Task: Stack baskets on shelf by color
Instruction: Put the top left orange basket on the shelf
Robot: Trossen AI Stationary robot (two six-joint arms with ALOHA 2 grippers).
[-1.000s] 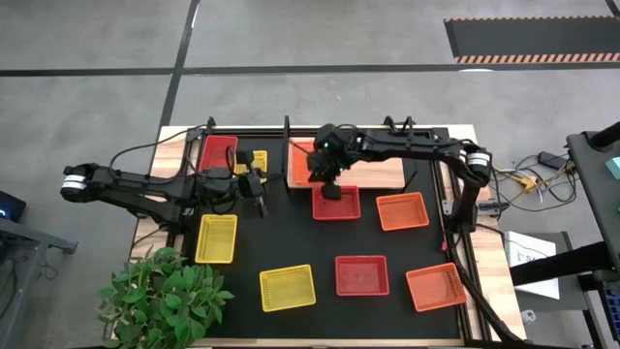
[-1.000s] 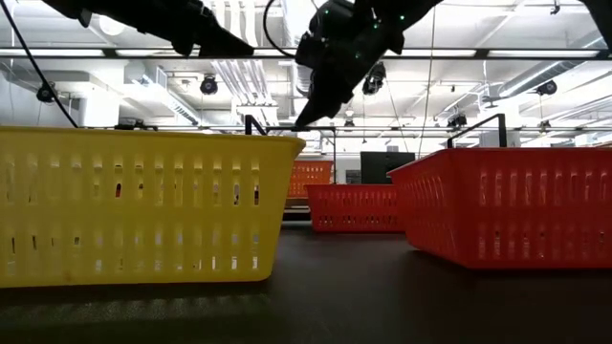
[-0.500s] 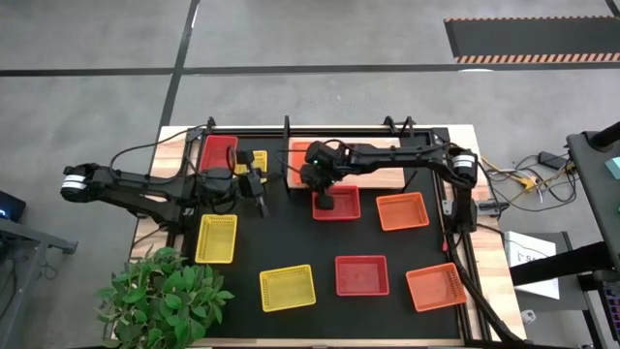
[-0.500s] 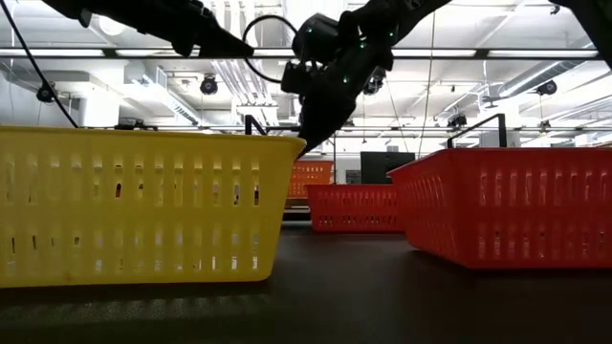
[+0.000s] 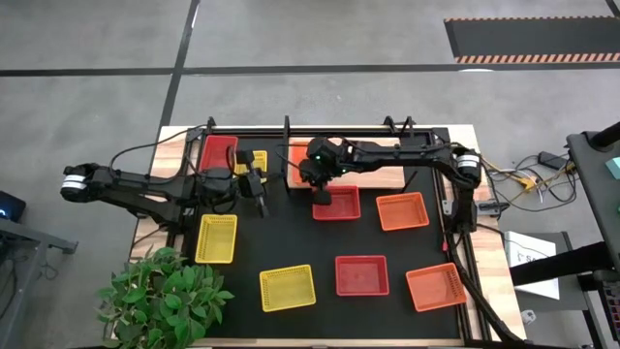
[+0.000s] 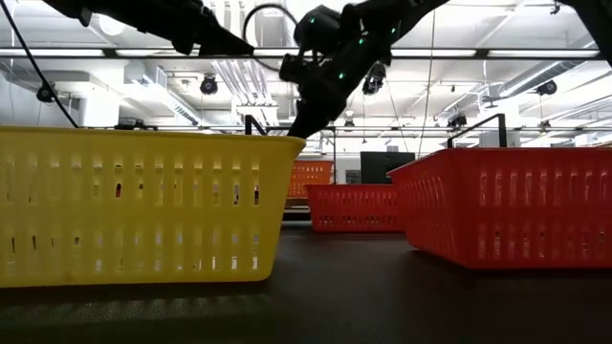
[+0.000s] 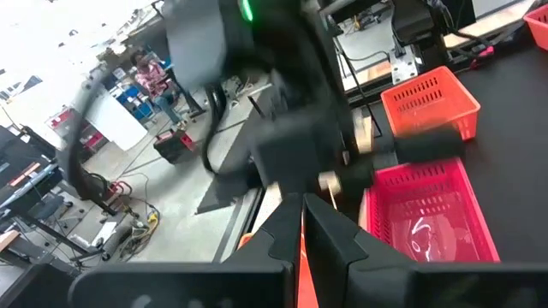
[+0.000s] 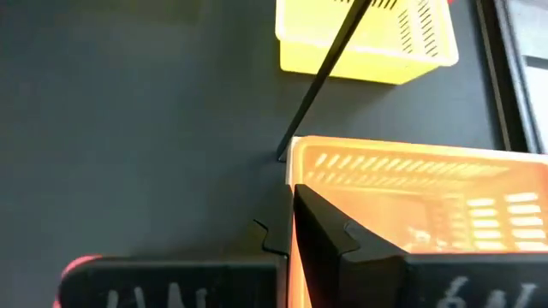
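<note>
An orange basket (image 5: 300, 152) sits on the light wood shelf (image 5: 383, 177) at the far middle, beside a black upright (image 8: 325, 77). My right gripper (image 5: 315, 180) is shut and slants down toward the table's left, its tips at this basket's rim corner (image 8: 300, 171). A red basket (image 5: 339, 204) lies on the mat just near of it. My left gripper (image 5: 260, 189) hangs shut above the mat left of centre, touching nothing. Beyond it lie a yellow basket (image 5: 255, 160) and a red basket (image 5: 218, 152). My right gripper has its shut fingertips (image 8: 318, 224) at the corner of the orange basket's rim (image 8: 300, 171), coming slanting down from the table's right. The fingers cover that spot, so I cannot tell whether they touch the basket. The basket rests flat on the shelf.
More baskets lie on the black mat: orange (image 5: 402, 210), yellow (image 5: 216, 237), yellow (image 5: 287, 287), red (image 5: 361, 275) and orange (image 5: 436, 286). A green plant (image 5: 160, 296) stands at the near left corner. Thin black uprights (image 5: 287, 131) rise from the shelf.
My right gripper has drifted a little toward the table's left edge and tipped further downward, toward the orange basket on the shelf, staying shut. No basket has moved.
</note>
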